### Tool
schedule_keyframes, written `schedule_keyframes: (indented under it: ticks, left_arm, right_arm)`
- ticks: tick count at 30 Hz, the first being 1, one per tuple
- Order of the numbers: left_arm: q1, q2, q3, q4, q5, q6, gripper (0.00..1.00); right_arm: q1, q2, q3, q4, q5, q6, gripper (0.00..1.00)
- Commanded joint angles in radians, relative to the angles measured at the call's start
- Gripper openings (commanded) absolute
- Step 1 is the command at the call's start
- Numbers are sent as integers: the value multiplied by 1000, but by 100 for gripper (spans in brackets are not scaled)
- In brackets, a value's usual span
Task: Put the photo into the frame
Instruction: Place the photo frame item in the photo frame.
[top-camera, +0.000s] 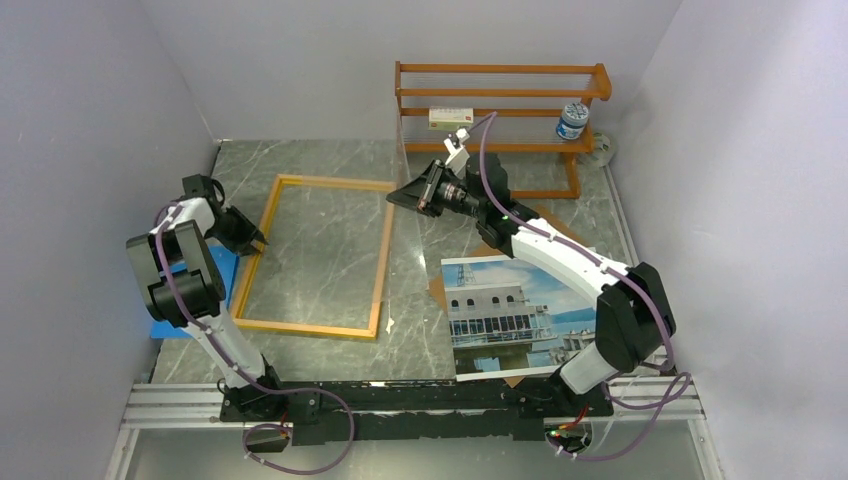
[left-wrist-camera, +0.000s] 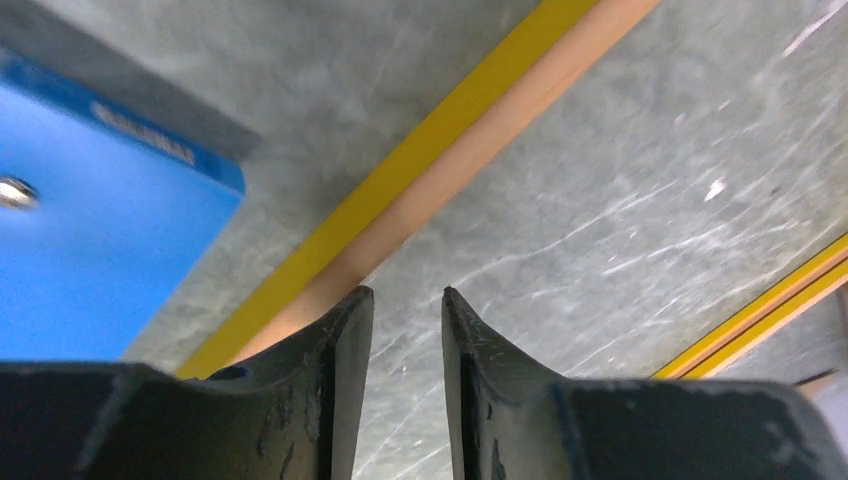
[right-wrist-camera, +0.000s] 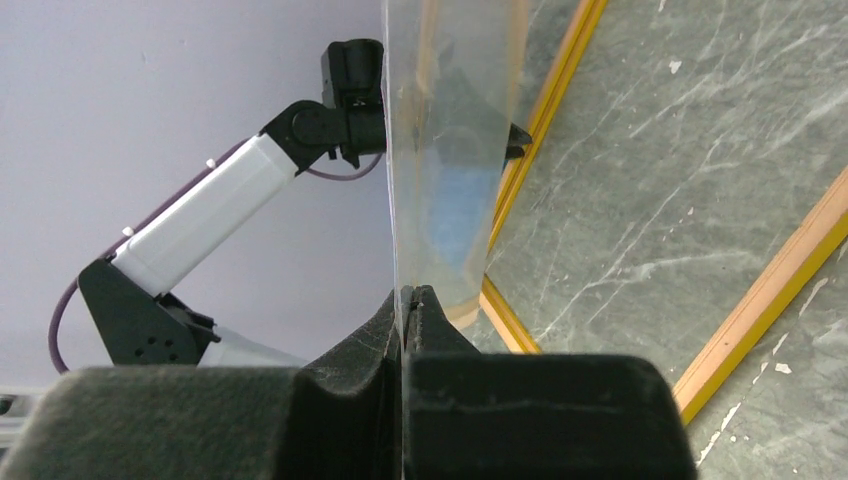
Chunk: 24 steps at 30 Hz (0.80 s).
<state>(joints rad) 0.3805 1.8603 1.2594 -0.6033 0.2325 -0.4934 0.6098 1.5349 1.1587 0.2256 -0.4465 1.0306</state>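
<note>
The frame (top-camera: 383, 262) lies flat on the marble table, left of centre, its yellow face and wood-coloured side showing in the left wrist view (left-wrist-camera: 440, 160). My left gripper (top-camera: 262, 243) hovers at the frame's left rail; its jaws (left-wrist-camera: 408, 292) stand a little apart with only table between them. My right gripper (top-camera: 392, 198) is above the frame's far right corner, shut (right-wrist-camera: 405, 292) on the top edge of an upright clear pane (right-wrist-camera: 450, 150). The photo (top-camera: 510, 310), a white building under blue sky, lies face up at the right, under my right arm.
A blue sheet (top-camera: 225, 270) lies just left of the frame, also in the left wrist view (left-wrist-camera: 90, 230). Brown cardboard (top-camera: 437, 290) sticks out from under the photo. An orange-brown shelf rack (top-camera: 500, 95) at the back holds a white box (top-camera: 452, 117) and a jar (top-camera: 573, 120).
</note>
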Motion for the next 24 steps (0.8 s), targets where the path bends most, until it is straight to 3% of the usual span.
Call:
schedule_keyframes:
  ticks: [1, 9, 11, 18, 24]
  left_arm:
    - [-11, -9, -107, -63, 48, -36, 38]
    - [-12, -133, -252, -51, 128, -52, 34]
    - [-11, -171, -258, -44, 122, -39, 37]
    - [-12, -222, -116, -57, -5, 16, 68]
    - [-12, -118, 18, -3, -75, 55, 87]
  right_arm:
    - [7, 11, 22, 76, 10, 42, 0]
    - [17, 57, -33, 145, -16, 113, 0]
    - [19, 67, -34, 158, -24, 118, 0]
    - [24, 79, -29, 166, -47, 103, 0]
    - [24, 106, 20, 129, -74, 52, 0]
